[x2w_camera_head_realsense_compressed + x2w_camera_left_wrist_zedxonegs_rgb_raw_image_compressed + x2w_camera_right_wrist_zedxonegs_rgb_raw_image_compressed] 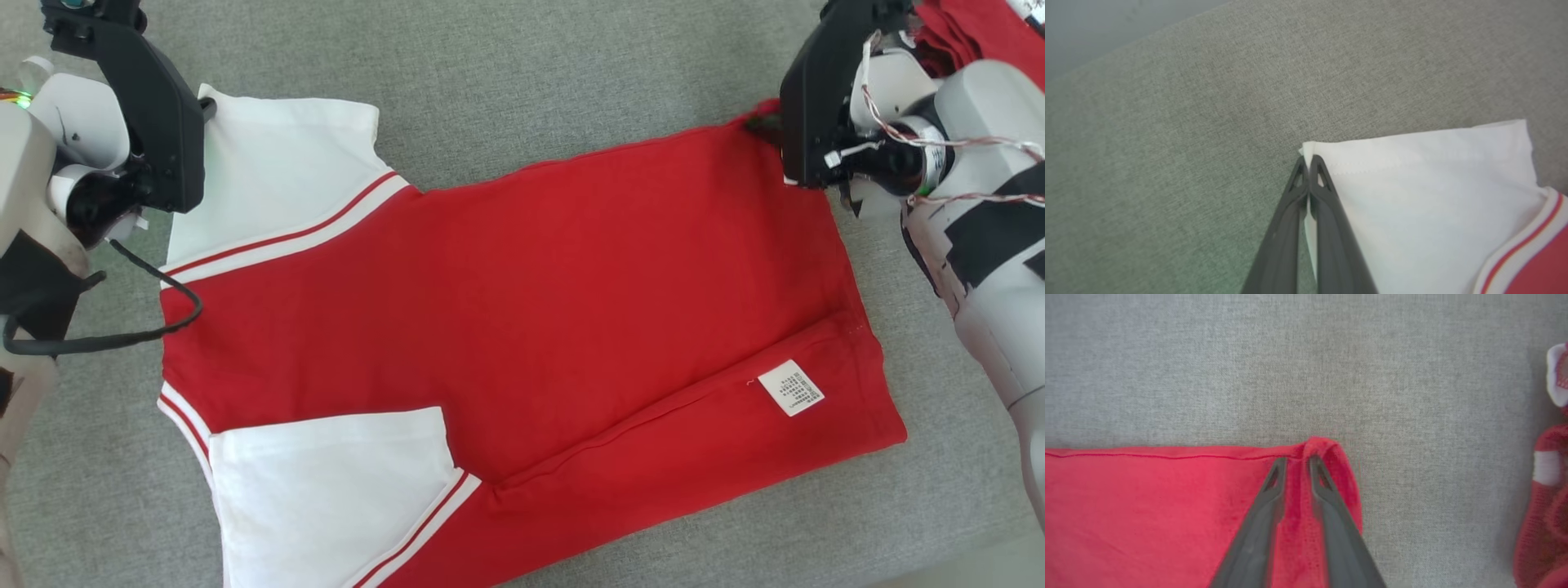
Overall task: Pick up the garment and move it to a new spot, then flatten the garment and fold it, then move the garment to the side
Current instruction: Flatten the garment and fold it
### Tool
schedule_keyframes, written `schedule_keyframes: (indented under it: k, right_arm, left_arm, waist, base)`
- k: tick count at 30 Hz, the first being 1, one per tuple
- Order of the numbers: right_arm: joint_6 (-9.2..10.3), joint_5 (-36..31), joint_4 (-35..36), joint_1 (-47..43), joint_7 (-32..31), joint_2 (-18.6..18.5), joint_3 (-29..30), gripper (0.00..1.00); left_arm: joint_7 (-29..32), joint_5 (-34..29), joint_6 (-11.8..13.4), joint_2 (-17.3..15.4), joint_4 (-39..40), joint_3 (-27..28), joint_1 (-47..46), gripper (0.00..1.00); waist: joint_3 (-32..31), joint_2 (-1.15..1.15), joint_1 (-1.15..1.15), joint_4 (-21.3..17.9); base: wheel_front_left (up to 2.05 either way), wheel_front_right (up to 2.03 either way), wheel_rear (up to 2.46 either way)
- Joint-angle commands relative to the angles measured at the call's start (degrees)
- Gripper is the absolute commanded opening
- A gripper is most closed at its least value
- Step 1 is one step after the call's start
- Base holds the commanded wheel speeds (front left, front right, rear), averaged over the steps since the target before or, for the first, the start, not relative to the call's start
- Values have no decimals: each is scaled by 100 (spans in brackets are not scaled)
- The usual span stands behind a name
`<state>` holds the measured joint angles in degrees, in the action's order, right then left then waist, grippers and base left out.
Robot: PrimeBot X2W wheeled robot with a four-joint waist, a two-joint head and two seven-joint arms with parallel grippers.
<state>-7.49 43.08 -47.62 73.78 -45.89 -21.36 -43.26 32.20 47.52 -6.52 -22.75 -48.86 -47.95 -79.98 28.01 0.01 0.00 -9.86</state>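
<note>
Now, from the head view, the garment lies flat on the grey bench. Its long axis runs from the left jaws to the right jaws, and its body is behind both, toward the robot. At the left wrist, the jaws are pressed together on the white sleeve corner. At the right wrist, the jaws stand narrow astride the bunched hem corner; whether they pinch firmly I cannot tell.
</note>
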Motion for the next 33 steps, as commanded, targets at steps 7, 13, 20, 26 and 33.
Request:
schedule_keyframes:
  k: [7, 13, 20, 26, 33]
  right_arm:
    - [1, 239, -40, 214, 394, 9, -16, 0]
    - [1, 570, -5, 121, 810, -78, 24, 0]
    - [1, 973, 128, 145, 1486, -434, -40, 0]
    - [1, 1635, 349, -108, 1760, -799, -21, 0]
    - [1, 2427, 826, -759, 1820, -1308, 22, 0]
  left_arm:
    - [-389, -157, -38, -120, 158, -95, -162, 0]
    - [-834, -281, -64, -194, 251, -153, -270, 0]
    - [-1284, -270, -78, -182, 197, -167, -391, 0]
    - [-1469, 13, -87, -184, 270, -112, -224, 0]
    - [-1667, 530, -92, -668, 1246, -106, 336, 0]
  waist:
    - [-12, -1, 0, 73]
    - [-63, -1, 0, 166]
    - [-119, -1, 0, 365]
    - [-206, -1, 0, 539]
    - [-388, -1, 0, 674]
  base:
    - [0, 0, 0]
    - [0, 0, 0]
    - [0, 0, 0]
    - [0, 0, 0]
    - [0, 0, 0]
